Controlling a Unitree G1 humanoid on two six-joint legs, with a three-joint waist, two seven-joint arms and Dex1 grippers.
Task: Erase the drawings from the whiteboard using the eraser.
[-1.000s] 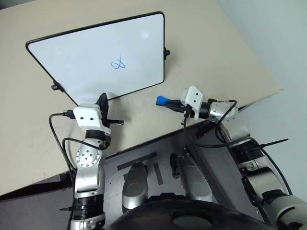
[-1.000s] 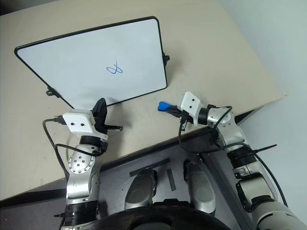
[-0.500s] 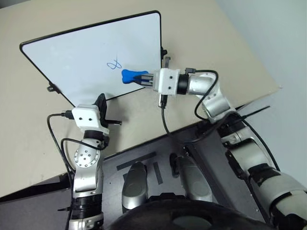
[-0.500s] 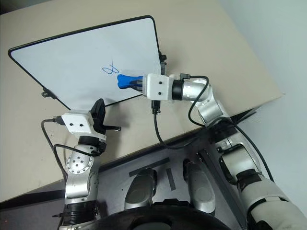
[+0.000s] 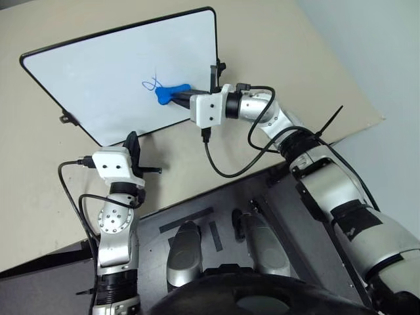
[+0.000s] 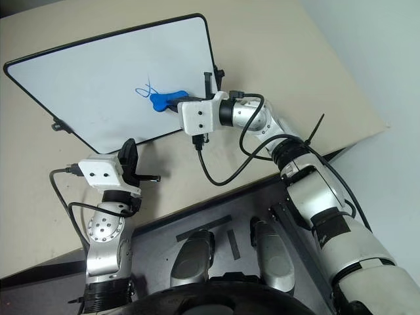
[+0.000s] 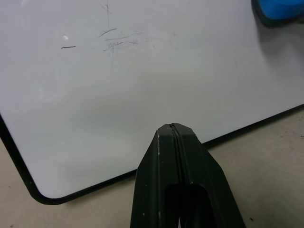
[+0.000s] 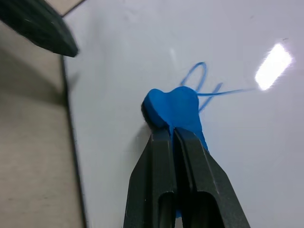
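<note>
My right end effector (image 5: pixel 182 96) has swung up off the counter (image 5: pixel 275 59) and across the whiteboard (image 5: pixel 98 79), pinching the eraser (image 5: pixel 167 94) so its tip now sits on the drawings (image 5: pixel 149 83); I judge wiping can begin. That arm reaches level across the whiteboard's near corner, while my left end effector (image 7: pixel 175 130), pressed together, waits just below the whiteboard's near edge.

Whiteboard (image 5: pixel 98 79) — smooth, glossy white, reflecting a light glare. Eraser (image 5: pixel 167 94) — matt blue, soft-looking. Worktop (image 5: pixel 275 52) — matt beige. Fingers (image 8: pixel 161 190) — matt black plastic.
</note>
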